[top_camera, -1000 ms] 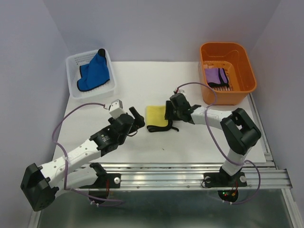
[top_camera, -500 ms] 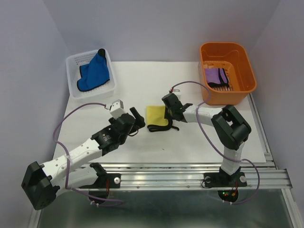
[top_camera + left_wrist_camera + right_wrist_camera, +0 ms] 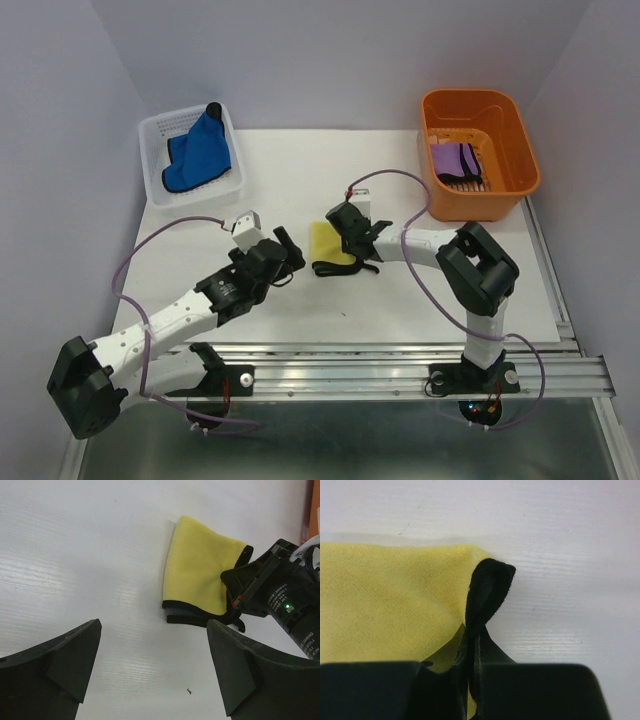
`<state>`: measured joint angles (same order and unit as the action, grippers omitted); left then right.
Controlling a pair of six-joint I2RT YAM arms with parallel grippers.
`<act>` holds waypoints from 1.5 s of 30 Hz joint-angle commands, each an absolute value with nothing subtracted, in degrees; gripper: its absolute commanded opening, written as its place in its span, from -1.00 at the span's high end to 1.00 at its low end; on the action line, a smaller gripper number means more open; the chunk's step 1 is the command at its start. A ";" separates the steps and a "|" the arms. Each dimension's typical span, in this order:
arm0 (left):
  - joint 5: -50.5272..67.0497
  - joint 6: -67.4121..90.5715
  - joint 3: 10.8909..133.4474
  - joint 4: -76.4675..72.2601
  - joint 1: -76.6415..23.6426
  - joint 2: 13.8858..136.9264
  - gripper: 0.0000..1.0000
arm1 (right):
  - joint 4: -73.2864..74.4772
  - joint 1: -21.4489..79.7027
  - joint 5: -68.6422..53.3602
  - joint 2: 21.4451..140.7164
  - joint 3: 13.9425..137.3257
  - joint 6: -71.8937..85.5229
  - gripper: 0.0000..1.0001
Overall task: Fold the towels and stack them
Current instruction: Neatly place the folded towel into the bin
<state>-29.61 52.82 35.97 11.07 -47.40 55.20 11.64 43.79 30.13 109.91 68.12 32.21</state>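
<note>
Yellow towel (image 3: 324,243) lies mid-way across the white table (image 3: 300,180), its dark edge pinched in the closed right pincer (image 3: 473,674), which has closed on that edge since a second ago. Left pincer (image 3: 152,655) gapes wide and empty nearby, unmoved. Blue towel (image 3: 200,152) fills the mesh basket (image 3: 157,128); purple towel (image 3: 455,162) lies in the orange bin (image 3: 520,135). Walls are pale lilac.
</note>
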 commanded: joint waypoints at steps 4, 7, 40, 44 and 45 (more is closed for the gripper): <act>-33.05 53.35 38.40 12.13 -46.58 56.42 -0.98 | 6.69 43.42 36.47 100.12 68.90 14.70 0.99; -33.13 53.17 40.24 12.83 -45.88 57.48 -0.98 | 6.59 42.45 36.56 97.56 71.71 9.24 0.99; -33.13 41.66 53.88 15.47 -27.51 66.36 -0.98 | 16.43 7.21 12.48 100.89 105.02 -18.11 0.99; -32.43 40.78 54.14 15.12 -26.46 67.58 -0.98 | 17.48 3.97 14.85 104.49 109.15 -15.65 0.99; -32.43 40.78 54.23 15.20 -26.37 67.85 -0.98 | 17.93 3.61 14.85 105.98 109.94 -15.38 0.99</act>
